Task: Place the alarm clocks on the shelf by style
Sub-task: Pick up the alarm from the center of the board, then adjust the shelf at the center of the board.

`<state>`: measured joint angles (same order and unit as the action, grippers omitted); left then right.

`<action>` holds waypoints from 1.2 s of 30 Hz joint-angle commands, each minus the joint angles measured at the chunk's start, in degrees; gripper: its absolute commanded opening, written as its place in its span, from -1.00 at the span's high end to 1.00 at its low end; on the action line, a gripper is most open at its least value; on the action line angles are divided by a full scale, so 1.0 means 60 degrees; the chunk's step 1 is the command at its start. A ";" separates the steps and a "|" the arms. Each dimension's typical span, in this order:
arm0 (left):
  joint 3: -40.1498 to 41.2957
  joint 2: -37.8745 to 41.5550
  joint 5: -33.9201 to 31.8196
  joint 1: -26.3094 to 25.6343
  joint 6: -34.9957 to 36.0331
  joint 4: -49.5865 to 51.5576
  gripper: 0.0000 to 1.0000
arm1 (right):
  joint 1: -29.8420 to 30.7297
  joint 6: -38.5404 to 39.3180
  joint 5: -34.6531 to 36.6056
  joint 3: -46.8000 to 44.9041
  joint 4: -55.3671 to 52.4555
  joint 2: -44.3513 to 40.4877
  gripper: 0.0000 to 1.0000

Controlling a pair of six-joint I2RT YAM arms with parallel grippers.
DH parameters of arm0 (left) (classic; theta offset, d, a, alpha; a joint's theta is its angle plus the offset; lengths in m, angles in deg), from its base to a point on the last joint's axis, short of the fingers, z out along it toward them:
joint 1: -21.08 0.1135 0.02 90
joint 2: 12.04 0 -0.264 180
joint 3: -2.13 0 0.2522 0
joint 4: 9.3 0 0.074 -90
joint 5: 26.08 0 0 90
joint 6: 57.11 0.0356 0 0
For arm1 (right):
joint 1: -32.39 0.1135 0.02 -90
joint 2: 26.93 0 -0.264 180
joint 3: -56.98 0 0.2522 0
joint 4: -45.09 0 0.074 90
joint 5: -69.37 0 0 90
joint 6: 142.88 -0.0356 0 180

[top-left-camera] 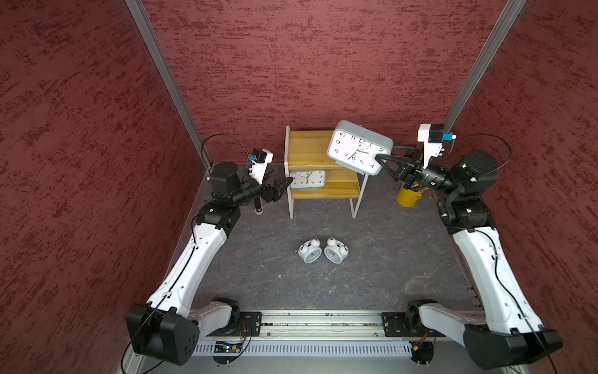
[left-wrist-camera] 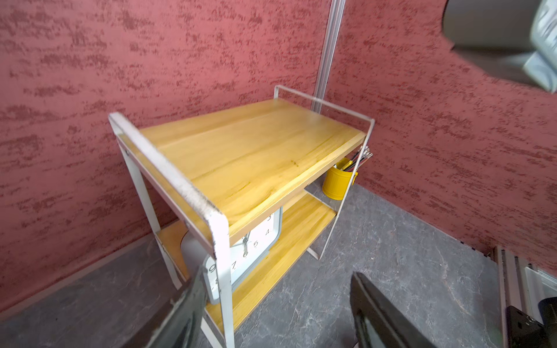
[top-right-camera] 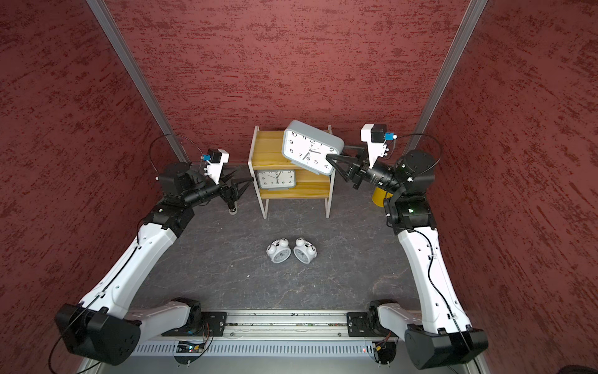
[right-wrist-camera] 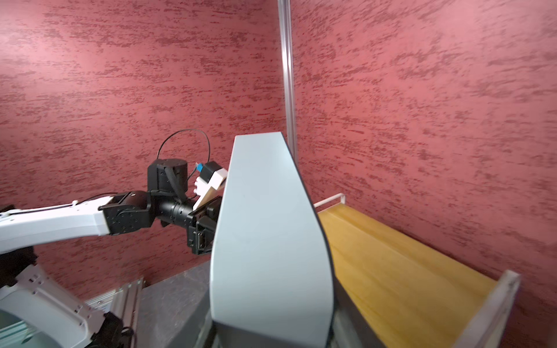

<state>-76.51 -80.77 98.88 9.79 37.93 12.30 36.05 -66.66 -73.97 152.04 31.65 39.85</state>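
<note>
right pincer (top-left-camera: 377, 158) grips a grey clock (top-left-camera: 359, 147), tilted above the shelf (top-left-camera: 304, 145) top board; left pincer (top-left-camera: 284, 181) gapes empty beside the lower tier, where the other grey clock (top-left-camera: 307, 179) stands. white twin-bell clocks (top-left-camera: 309, 254) (top-left-camera: 335, 251) sit together on the surface (top-left-camera: 388, 259).

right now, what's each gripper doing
left gripper: open, holding nothing
right gripper: shut on the large grey rounded-rectangular clock with a white face
</note>
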 commanded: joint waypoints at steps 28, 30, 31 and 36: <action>-0.0035 -0.2189 -0.1169 0.0107 0.0100 -0.1134 0.13 | -0.1928 0.1987 0.4730 -0.0522 -0.2970 0.0493 0.59; -0.0041 -0.2219 -0.1213 0.0129 0.0100 -0.1115 0.16 | -0.1923 0.2097 0.4695 -0.0796 -0.2983 0.0500 0.58; -0.0041 -0.2246 -0.1288 0.0138 0.0070 -0.1116 0.16 | -0.1911 0.2169 0.4600 -0.0938 -0.2982 0.0514 0.58; -0.0011 -0.2306 -0.1835 0.0167 0.0017 -0.1226 0.22 | -0.1901 0.2462 0.3821 -0.1538 -0.2784 0.0599 0.56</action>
<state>-76.03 -93.20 93.19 9.77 37.86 6.90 24.73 -53.85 -47.98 143.05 11.00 43.99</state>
